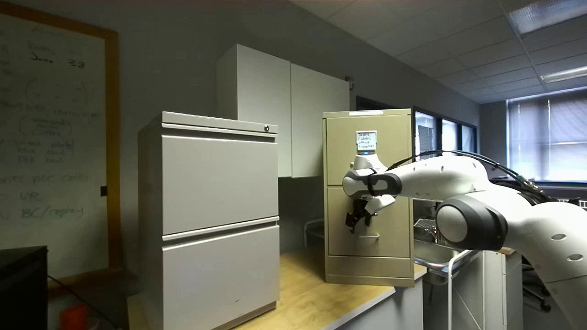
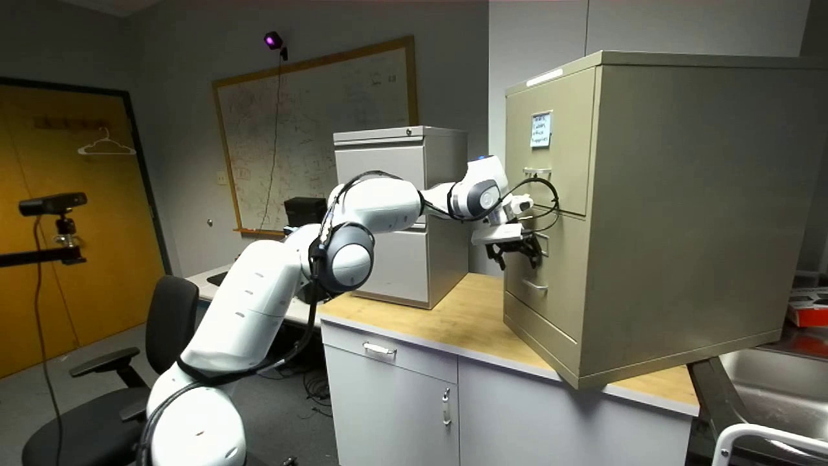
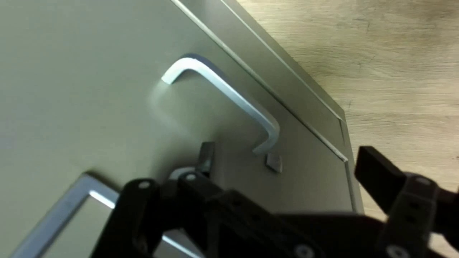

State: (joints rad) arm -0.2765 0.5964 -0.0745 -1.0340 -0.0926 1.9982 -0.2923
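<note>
Hovering before the tan filing cabinet (image 2: 666,207), the gripper (image 2: 519,261) has its fingers (image 3: 380,175) spread wide — nothing is held between them. The lower drawer handle (image 3: 233,95) sits near the fingertips, just below and a little right in both exterior views, apparently untouched. The cabinet stands at the right end of the wooden counter (image 1: 312,288), a grey cabinet (image 1: 220,183) to its left. This looks like lining up; the next move probably calls for lowering and turning the fingers toward the handle — gently.
</note>
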